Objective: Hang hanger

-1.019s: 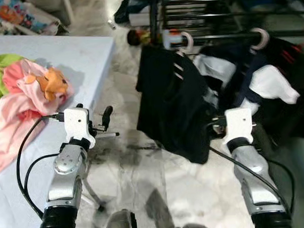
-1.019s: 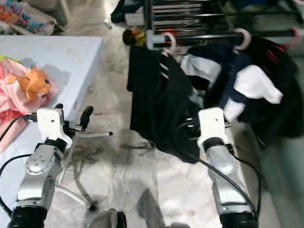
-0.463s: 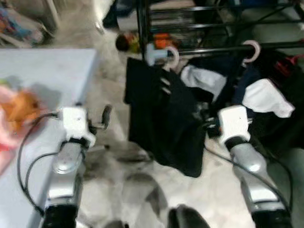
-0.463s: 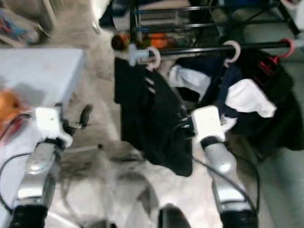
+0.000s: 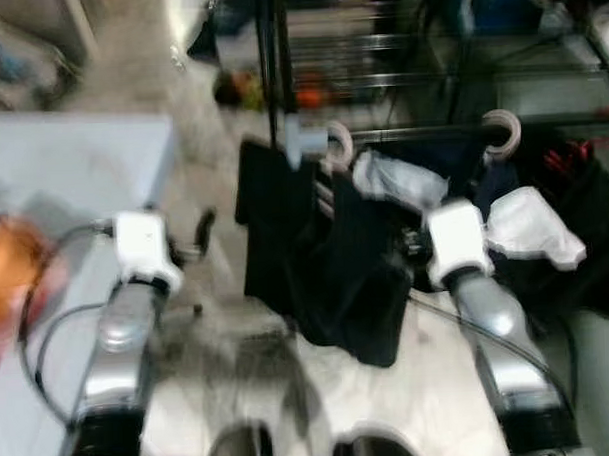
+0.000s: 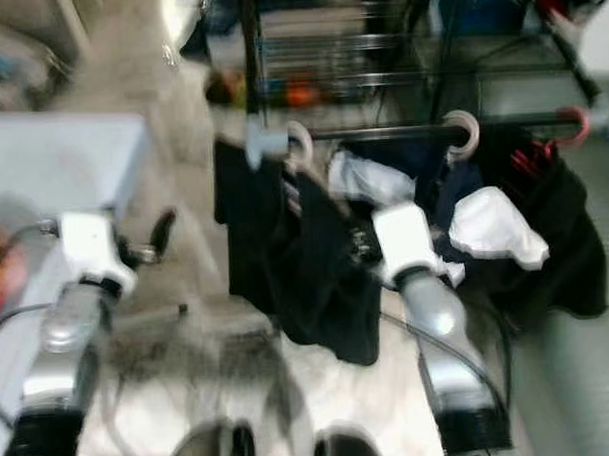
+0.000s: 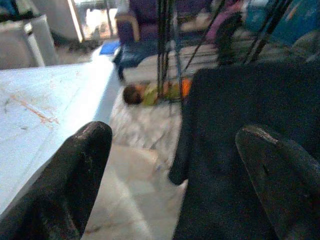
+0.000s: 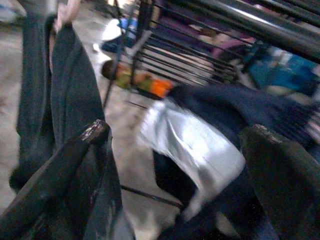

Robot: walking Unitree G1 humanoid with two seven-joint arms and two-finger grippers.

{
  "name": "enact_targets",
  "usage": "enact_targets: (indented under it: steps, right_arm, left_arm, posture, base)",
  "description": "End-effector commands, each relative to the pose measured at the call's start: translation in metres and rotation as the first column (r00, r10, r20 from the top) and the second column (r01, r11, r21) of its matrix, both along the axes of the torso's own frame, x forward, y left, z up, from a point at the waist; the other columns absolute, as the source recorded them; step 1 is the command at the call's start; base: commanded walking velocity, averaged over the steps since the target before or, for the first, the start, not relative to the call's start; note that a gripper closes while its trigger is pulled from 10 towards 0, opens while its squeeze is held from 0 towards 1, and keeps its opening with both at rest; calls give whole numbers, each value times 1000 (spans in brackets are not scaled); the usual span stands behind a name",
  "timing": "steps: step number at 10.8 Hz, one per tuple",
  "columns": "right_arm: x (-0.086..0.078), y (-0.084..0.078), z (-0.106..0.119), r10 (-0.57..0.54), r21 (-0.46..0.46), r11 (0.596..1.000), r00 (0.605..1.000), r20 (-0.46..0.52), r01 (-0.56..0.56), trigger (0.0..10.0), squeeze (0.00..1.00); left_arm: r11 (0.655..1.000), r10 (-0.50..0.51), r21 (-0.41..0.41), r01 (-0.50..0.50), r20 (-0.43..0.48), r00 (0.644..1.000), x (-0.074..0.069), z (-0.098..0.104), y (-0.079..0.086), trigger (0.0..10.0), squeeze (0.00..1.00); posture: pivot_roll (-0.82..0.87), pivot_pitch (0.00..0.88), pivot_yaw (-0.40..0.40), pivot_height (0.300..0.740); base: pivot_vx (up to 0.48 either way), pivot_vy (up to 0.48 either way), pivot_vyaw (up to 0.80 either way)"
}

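Left eye view was blurred, but a black rack [image 5: 278, 49] could be made out ahead, with a dark rail [image 5: 421, 134] across it. Three hooks were seen over the rail: a pale hanger [image 5: 334, 145] bearing a black garment [image 5: 316, 258], a second pale hanger hook [image 5: 501, 129] over dark clothes with white patches [image 5: 530, 225], and, in the right eye view, a red hook [image 6: 573, 119] at the far end. Beyond the lower bars of the rack were indistinct items, among them something orange [image 5: 308, 96]; what they were could not be told.

The black garment hung down from its hanger toward the marbled floor [image 5: 239, 360], draped in folds, its lower edge uneven. The hanger's hook was curved over the rail beside a grey end cap [image 5: 301, 138].

The right gripper [image 8: 175, 165] was held up just before the hanging clothes, its white wrist block near the black garment; in the right wrist view its two black fingers [image 8: 80, 165] were spread apart with nothing between them, the garment and a white cloth beyond. The left gripper [image 7: 175, 175] was raised beside a pale blue table [image 5: 72, 166], and in the left wrist view its fingers [image 7: 75, 175] were likewise spread and empty, the black garment ahead of them. An orange and pink blur [image 5: 11, 268] lay on the table's near side
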State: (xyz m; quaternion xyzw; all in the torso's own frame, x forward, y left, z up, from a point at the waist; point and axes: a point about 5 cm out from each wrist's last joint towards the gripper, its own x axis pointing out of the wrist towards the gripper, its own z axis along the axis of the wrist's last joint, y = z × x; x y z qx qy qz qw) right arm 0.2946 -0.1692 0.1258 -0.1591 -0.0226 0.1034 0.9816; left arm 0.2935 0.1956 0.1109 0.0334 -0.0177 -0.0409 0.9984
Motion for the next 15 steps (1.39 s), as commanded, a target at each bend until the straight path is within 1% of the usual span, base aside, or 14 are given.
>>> enact_targets:
  steps: [1,2,3,4,5,7,8,9,11,12,13,14,15]
  right_arm:
    - [0,-7,-2,48,11,999,998,-37,-47,10000,0]
    - [1,-7,-1,94,16,996,994,-52,-93,10000,0]
    - [0,-6,-2,163,21,987,983,-88,-162,10000,0]
    - [-2,-8,-3,211,26,977,971,-112,-209,10000,0]
    - [-3,-11,-6,248,47,969,956,-155,-244,10000,0]
    - [-5,-13,-7,282,26,959,945,-168,-282,10000,0]
    - [-5,-18,-5,289,16,957,943,-163,-290,10000,0]
    - [-5,-19,-6,286,27,958,943,-171,-285,10000,0]
    - [-5,-20,-7,298,19,954,936,-189,-300,10000,0]
    - [-2,-24,-10,290,-9,954,927,-236,-300,10000,0]
    - [1,-33,-17,261,-61,955,921,-290,-290,10000,0]
    - [11,-45,-19,223,-129,952,916,-333,-278,10000,0]
    - [17,-50,-18,209,-181,942,916,-343,-283,10000,0]
  left_arm:
    - [1000,-1,2,1,-15,1000,0,-1,-3,10000,0]
    - [1000,0,8,0,-14,1000,0,-1,-2,10000,0]
    - [1000,-1,11,1,-10,1000,0,-1,-2,10000,0]
    - [1000,0,11,1,-9,1000,0,-1,-2,10000,0]
    - [1000,0,13,0,-11,1000,-1,-1,-3,10000,0]
    - [1000,1,15,-1,-14,1000,-2,-1,-2,10000,0]
    - [1000,3,18,-3,-20,1000,-3,-3,-1,10000,0]
    - [1000,2,21,-1,-23,1000,-3,-3,-1,10000,0]
    - [1000,1,25,0,-28,1000,-4,-3,-1,10000,0]
    - [1000,2,28,-1,-32,999,-4,-4,0,10000,0]
    - [1000,4,30,-2,-35,999,-4,-4,0,10000,0]
    - [999,3,33,-2,-43,999,-4,-5,0,10000,0]
    - [999,1,35,0,-46,999,-4,-6,-1,10000,0]
  posture:
    - [-67,135,10,740]
    - [-67,138,10,740]
    - [-67,138,10,740]
    - [-66,140,7,740]
    - [-66,140,7,740]
    - [-70,141,6,740]
    - [-71,142,8,740]
    - [-72,141,9,740]
    - [-69,142,9,740]
    - [-69,144,8,740]
    - [-68,143,5,740]
    - [-67,144,5,740]
    - [-68,145,4,740]
  base:
    - [0,240,0]
    - [0,0,0]
    - [0,0,0]
    - [0,0,0]
    - [0,0,0]
    - [0,0,0]
    - [0,0,800]
    - [0,0,788]
    - [0,0,0]
    - [0,0,0]
    - [0,0,0]
    - [0,0,0]
    - [0,0,0]
